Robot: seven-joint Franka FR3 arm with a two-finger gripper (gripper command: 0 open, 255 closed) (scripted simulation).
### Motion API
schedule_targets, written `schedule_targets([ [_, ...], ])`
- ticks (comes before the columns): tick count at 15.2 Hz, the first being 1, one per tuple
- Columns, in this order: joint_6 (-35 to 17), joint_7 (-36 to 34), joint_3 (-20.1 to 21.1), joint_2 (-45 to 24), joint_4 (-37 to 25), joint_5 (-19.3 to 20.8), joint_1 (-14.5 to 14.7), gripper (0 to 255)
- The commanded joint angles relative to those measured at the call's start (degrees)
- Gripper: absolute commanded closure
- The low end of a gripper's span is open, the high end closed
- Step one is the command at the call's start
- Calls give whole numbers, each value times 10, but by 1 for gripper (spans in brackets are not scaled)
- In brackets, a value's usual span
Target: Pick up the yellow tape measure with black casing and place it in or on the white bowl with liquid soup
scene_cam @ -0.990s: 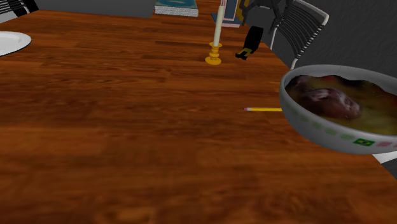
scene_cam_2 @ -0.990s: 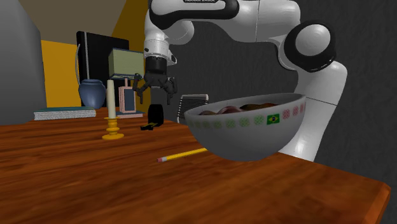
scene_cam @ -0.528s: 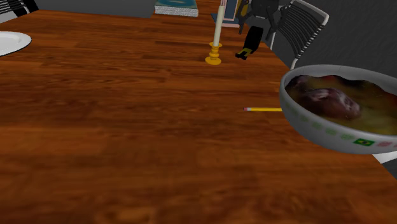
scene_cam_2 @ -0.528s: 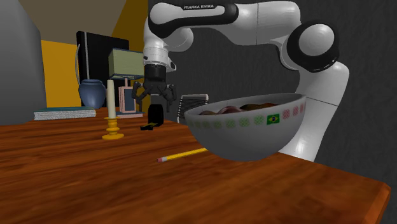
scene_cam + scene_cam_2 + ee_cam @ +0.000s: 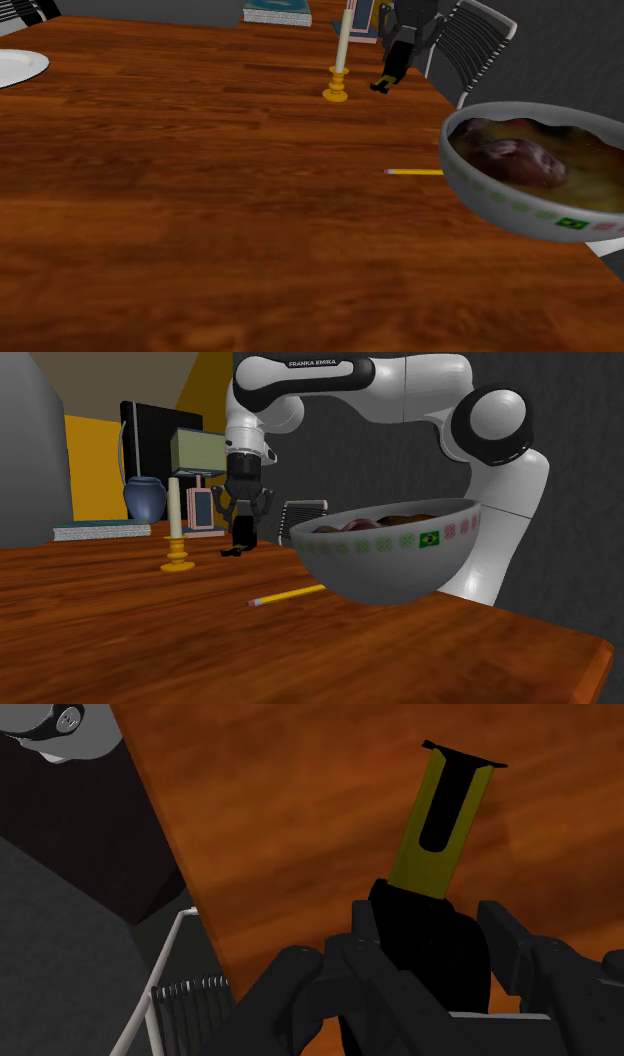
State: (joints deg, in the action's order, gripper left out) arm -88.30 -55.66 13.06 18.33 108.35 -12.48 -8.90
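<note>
Tape measure (image 5: 390, 68) upright on the wooden table (image 5: 200, 200), close to the far edge, at about 1 o'clock in the shoulder view. Black casing, with a yellow blade (image 5: 445, 824) sticking out of it over the wood, a black slot down the middle and a black lip at the tip. Resting on the tabletop, not lifted.

Gripper (image 5: 243, 520) straight down over the casing from 12 o'clock, hanging from the white arm (image 5: 400, 377). Fingers (image 5: 505, 934) spread, one on each side of the casing and close against it; no telling whether touching.

At 9 o'clock of the tape measure in both outside views, near it: a pale candle (image 5: 343, 45) upright in a yellow holder. At 3 o'clock in the shoulder view, just off the table: a chair (image 5: 470, 45) with a slatted back.

At 5 o'clock of the tape measure in the shoulder view, well apart: the bowl (image 5: 500, 205), grey-white with a band of small coloured marks round the wall, holding yellowish soup (image 5: 590, 160) with dark brown lumps. Yellow pencil (image 5: 415, 172) flat on the table at 9 o'clock of the bowl, one end hidden behind the bowl's wall.

Further out: white plate (image 5: 18, 65) at 10 o'clock in the shoulder view, at the table's edge; books (image 5: 277, 14) at 12 o'clock; blue vase (image 5: 145, 499) at 9 o'clock in the second exterior view, beyond the candle.
</note>
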Motion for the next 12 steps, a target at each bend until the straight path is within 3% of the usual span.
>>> schedule_targets([
  [1, 0, 0, 0, 0, 1, 0, 0, 255],
  [7, 0, 0, 0, 0, 1, 0, 0, 255],
  [12, 38, -7, -1, -12, -49, 2, -1, 255],
])
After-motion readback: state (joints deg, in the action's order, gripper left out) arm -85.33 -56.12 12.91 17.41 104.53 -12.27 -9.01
